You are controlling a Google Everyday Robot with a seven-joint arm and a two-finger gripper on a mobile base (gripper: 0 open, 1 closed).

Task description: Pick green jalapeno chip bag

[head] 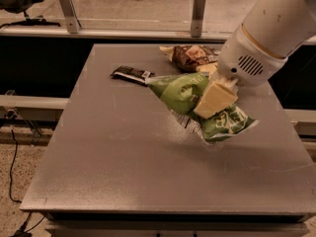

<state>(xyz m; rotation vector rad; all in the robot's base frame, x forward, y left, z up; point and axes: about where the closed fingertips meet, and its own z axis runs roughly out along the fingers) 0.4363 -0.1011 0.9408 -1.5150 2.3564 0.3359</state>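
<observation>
Partly hidden: far finger behind green jalapeno chip bag point(181, 90). Gripper point(211, 89) right of centre, fingers point(216, 100) clamped on bag, held tilted over surface point(123, 162).

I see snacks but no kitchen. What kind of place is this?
Probably a robot test lab: a plain grey square table, black cables on the speckled floor, and the robot's cream hand just above the table, gripping a glossy green chip bag.
</observation>
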